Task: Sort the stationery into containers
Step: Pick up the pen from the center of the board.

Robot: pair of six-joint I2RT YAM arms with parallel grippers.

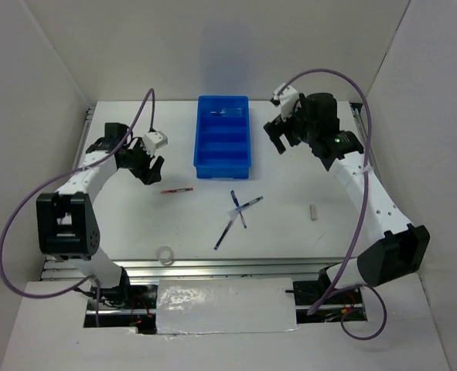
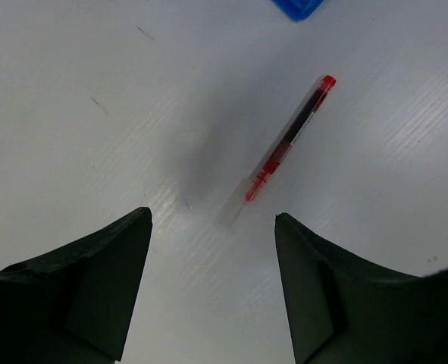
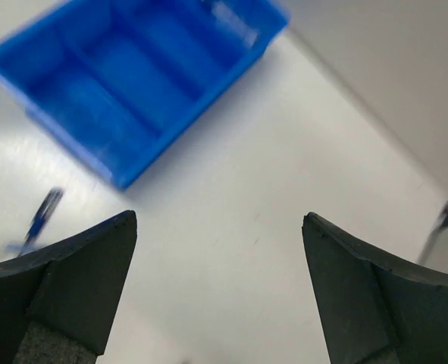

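Left tool [image 2: 212, 218] open, empty — red pen [image 2: 290, 138] just ahead, right tool [image 3: 218, 220] wide open, empty, blue tray [image 3: 87, 144] beyond

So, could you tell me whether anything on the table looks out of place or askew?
Nothing looks damaged or spilled. The blue pens lie crossed over one another in the middle, and the tape ring sits at the near edge, far from the tray. The red pen and eraser lie loose too.

White table [image 1: 305, 247], white enclosure walls [image 1: 50, 54], shiny foil sheet [image 1: 220, 305] at near edge
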